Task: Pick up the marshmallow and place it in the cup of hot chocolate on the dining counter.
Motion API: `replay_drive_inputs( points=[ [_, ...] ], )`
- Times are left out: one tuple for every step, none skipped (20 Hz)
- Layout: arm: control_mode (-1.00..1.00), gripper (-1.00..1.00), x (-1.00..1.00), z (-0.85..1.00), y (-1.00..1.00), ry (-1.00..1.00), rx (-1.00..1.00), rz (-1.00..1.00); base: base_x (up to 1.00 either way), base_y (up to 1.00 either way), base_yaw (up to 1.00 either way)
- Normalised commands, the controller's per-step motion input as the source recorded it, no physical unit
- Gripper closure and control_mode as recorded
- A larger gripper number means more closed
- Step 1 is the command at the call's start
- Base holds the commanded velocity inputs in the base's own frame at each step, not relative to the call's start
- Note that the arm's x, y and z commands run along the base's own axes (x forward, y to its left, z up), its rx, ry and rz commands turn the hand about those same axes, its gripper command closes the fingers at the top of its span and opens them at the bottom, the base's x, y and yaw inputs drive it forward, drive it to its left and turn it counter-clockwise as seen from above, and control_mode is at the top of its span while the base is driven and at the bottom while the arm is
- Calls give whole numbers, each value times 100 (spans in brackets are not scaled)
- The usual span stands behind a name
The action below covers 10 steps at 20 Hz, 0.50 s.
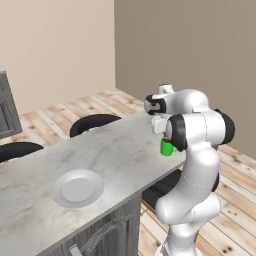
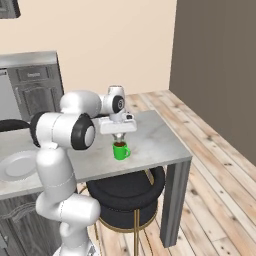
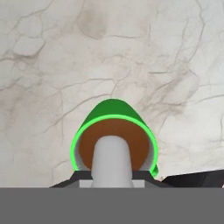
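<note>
Marshmallow (image 3: 112,159) sits nearest in hand view, a pale lump clamped in gripper (image 2: 119,137), w/ dark finger tips either side, held right above cup of hot chocolate (image 2: 120,150). Brown liquid shows inside green rim. Cup stands on dining counter (image 2: 160,140) toward its right end, near front edge. White plate (image 1: 78,188) lies well apart toward left, by same front edge.
</note>
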Motion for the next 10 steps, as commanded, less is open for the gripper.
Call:
replay_drive_inputs(
  points=[
    [-100, 100, -8, -7, -1, 0, 0, 0, 0, 0, 0],
    [-100, 100, -10, -11, 0, -9, 0, 0, 0, 0, 0],
    [-100, 100, 0, -14, -4, -3, 0, 0, 0, 0, 0],
    [-100, 100, 0, -13, 0, -7, 0, 0, 0, 0, 0],
    [-100, 100, 0, -16, 0, -7, 0, 0, 0, 0, 0],
    [-100, 100, 0, -18, 0, -5, 0, 0, 0, 0, 0],
    [-100, 100, 0, -17, 0, -3, 0, 0, 0, 0, 0],
    [-100, 100, 0, -18, -2, -3, 0, 0, 0, 0, 0],
    [-100, 100, 0, -16, -4, -2, 0, 0, 0, 0, 0],
    [-100, 100, 0, -14, -6, -2, 0, 0, 0, 0, 0]
  ],
)
